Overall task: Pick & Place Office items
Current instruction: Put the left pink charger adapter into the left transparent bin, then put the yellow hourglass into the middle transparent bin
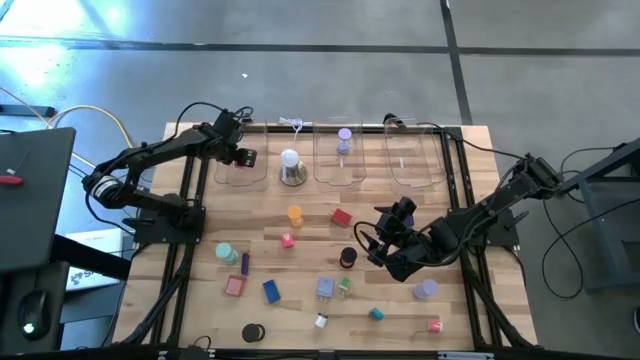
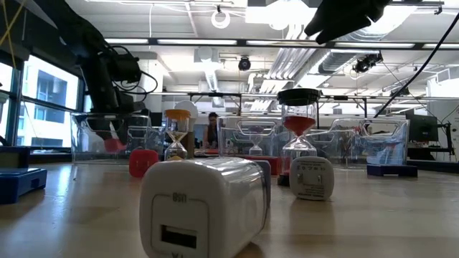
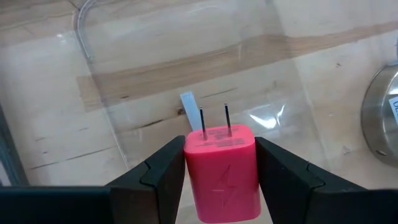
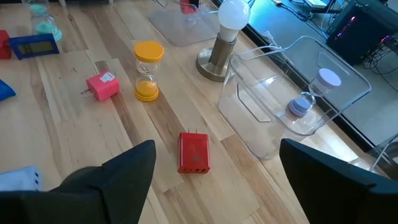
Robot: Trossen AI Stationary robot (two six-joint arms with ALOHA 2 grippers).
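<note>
Left wrist view: left gripper [image 3: 221,180] jaws clamp a pink charger [image 3: 222,168] (prongs forward) above the clear bin [image 3: 186,56]; right gripper [image 4: 214,186] jaws gape over the worktop [image 4: 149,124], near a red charger [image 4: 194,151].

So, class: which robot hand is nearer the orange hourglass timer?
Right. The right hand hangs open beside the orange hourglass timer; the left hand is farther off, over the leftmost clear bin.

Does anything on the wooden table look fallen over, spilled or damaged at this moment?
Nothing looks spilled or broken. The purple hourglass stands upright in the middle clear plastic bin, while the orange hourglass stands upright on the table. The left gripper holds a pink plug adapter over another bin.
</note>
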